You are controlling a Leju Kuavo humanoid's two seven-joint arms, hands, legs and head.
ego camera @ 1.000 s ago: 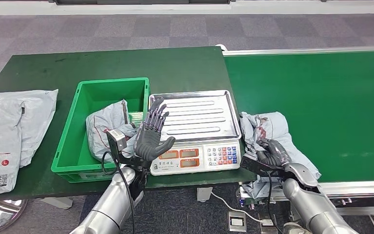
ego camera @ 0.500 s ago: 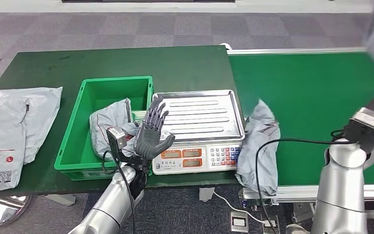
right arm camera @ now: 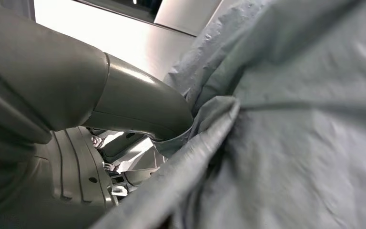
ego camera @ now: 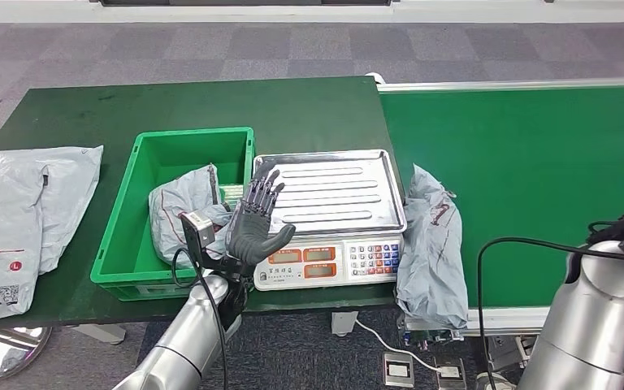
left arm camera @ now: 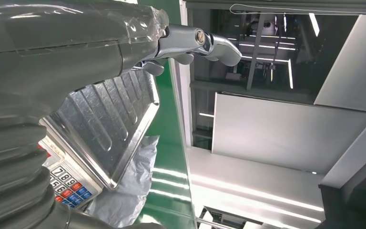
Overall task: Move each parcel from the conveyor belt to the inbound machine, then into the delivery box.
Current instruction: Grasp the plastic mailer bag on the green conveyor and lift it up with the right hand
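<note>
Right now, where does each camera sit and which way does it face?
Head view: high on the body, looking down at the scale, green box and belt parcel; both arms, open left robot hand.
Left wrist view: behind that hand, facing the scale too.
Right wrist view: behind the right robot hand, gripping a grey parcel.

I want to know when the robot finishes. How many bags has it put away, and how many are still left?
One grey parcel already lies in the green box. The right hand is gripping another grey parcel. The scale tray has nothing on it yet. One more parcel hangs off the conveyor belt's edge beside the scale, waiting. The left hand holds nothing.
</note>
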